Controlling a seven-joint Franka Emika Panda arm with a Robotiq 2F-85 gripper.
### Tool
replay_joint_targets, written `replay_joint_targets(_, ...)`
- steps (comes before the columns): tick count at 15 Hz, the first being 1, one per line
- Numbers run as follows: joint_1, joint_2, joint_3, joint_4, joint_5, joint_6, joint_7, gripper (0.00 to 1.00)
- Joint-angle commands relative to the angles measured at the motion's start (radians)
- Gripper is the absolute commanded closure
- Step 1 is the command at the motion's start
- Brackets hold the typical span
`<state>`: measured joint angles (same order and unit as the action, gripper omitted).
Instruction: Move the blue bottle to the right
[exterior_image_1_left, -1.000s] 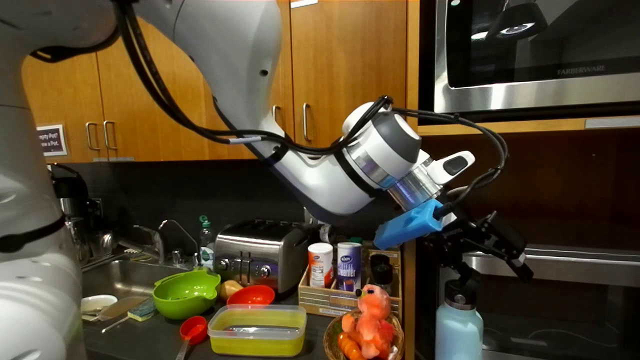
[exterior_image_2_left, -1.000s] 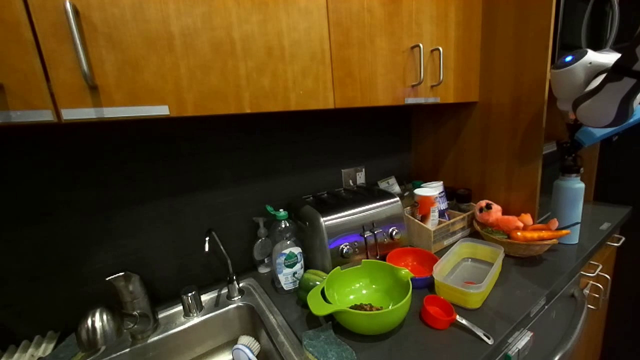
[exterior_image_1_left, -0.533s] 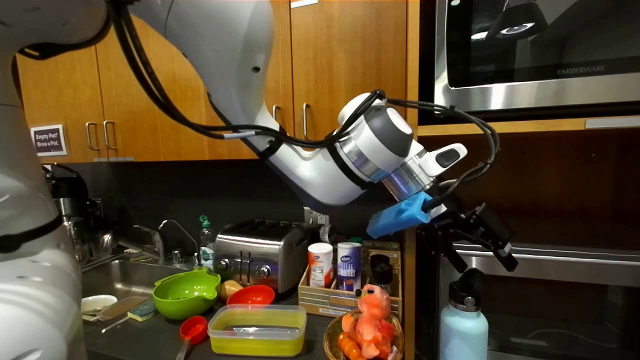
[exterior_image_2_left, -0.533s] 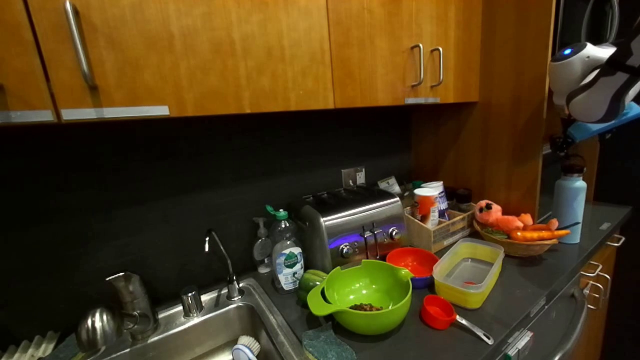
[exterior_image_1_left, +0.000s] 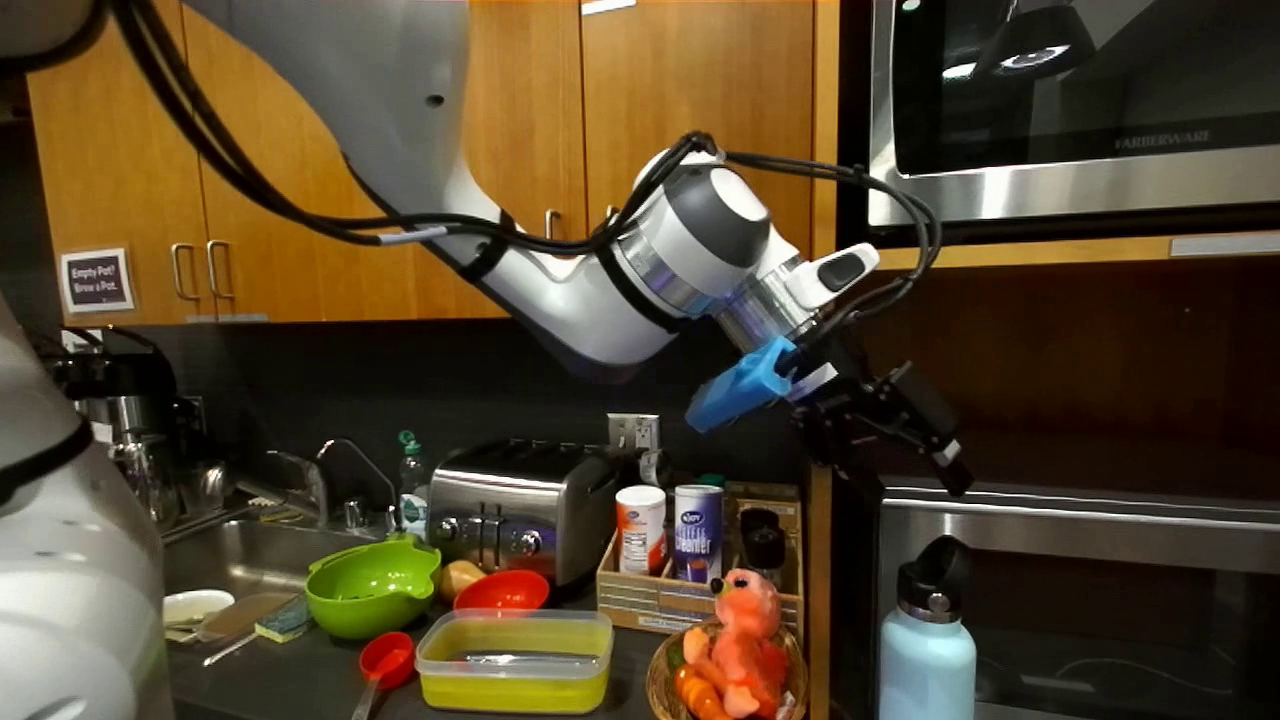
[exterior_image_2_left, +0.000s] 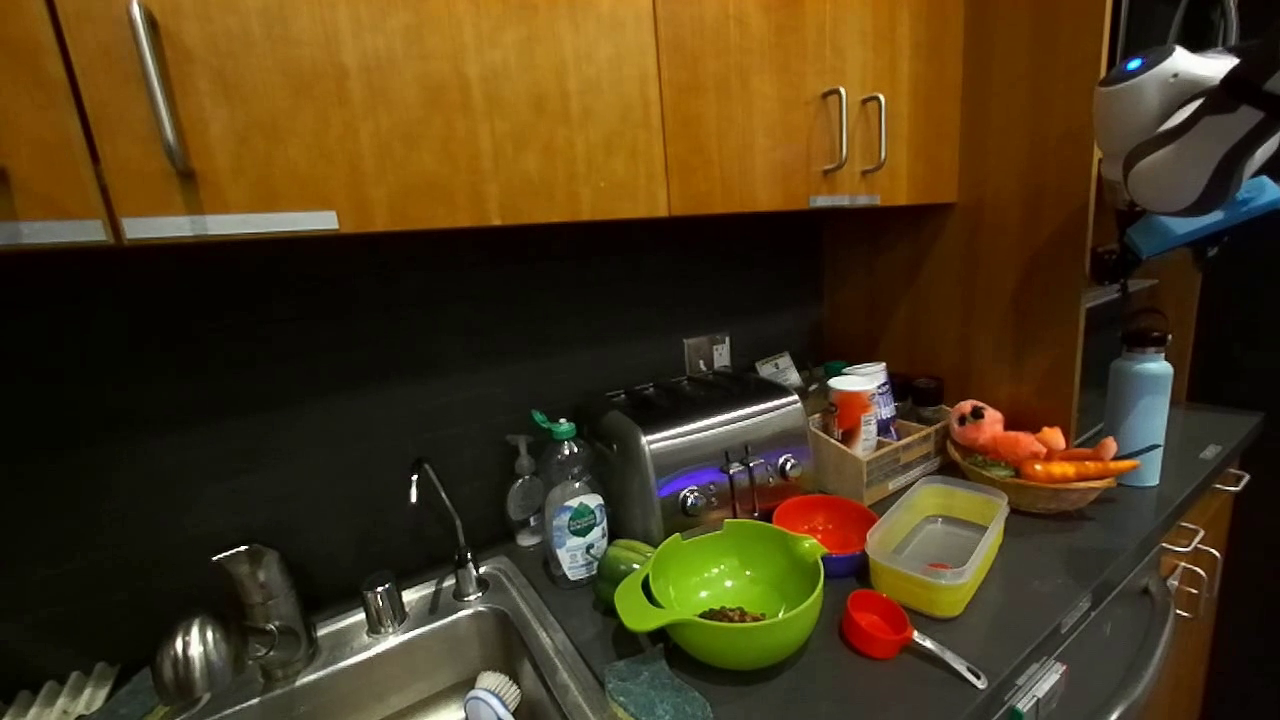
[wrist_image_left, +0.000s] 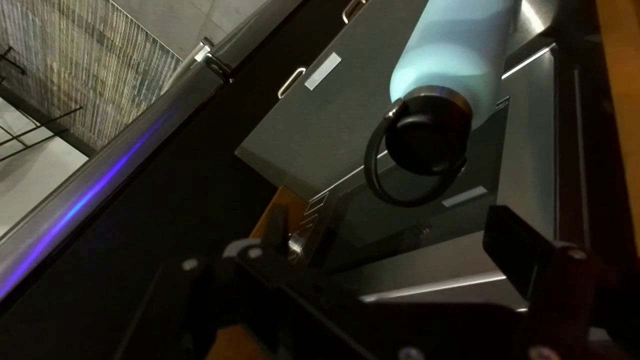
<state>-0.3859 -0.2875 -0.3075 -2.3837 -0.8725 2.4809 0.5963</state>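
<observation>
Blue bottle (exterior_image_2_left: 1138, 415): looks smooth, matt
Toaster (exterior_image_2_left: 705, 450): shiny metal
Green bowl (exterior_image_2_left: 745, 645): glossy plastic
Cabinets (exterior_image_2_left: 400, 110): smooth satin wood
Basket (exterior_image_2_left: 1050, 496): rough, woven

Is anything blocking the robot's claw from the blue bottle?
No, nothing visible stands between the open gripper and the blue bottle; in the wrist view, the black cap is nearest the gripper.

I see the tall blue bottle (exterior_image_2_left: 1138, 410), dark cap (wrist_image_left: 427, 132), loop handle (wrist_image_left: 371, 160) raised, upright, right of the basket (exterior_image_2_left: 1045, 496) in both exterior views
</observation>
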Motion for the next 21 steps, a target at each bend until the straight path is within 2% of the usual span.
replay_joint_targets(1, -0.012, -0.244, 0.076, -0.150, 0.018, -0.178, -0.001, 0.00)
replay_joint_targets(3, -0.022, -0.353, 0.116, -0.212, 0.020, -0.293, 0.026, 0.00)
replay_joint_targets(5, -0.004, -0.471, 0.150, -0.264, 0.069, -0.404, 0.027, 0.00)
replay_joint_targets(9, 0.096, -0.709, 0.182, -0.323, 0.343, -0.498, -0.069, 0.00)
replay_joint_targets(13, 0.199, -0.916, 0.278, -0.307, 0.604, -0.678, -0.212, 0.00)
replay_joint_targets(19, 0.407, -1.139, 0.475, -0.258, 0.980, -0.984, -0.241, 0.00)
replay_joint_targets(20, 0.334, -1.074, 0.446, -0.259, 0.922, -0.916, -0.244, 0.00)
replay_joint_targets(21, 0.362, -1.106, 0.472, -0.256, 0.961, -0.952, -0.246, 0.00)
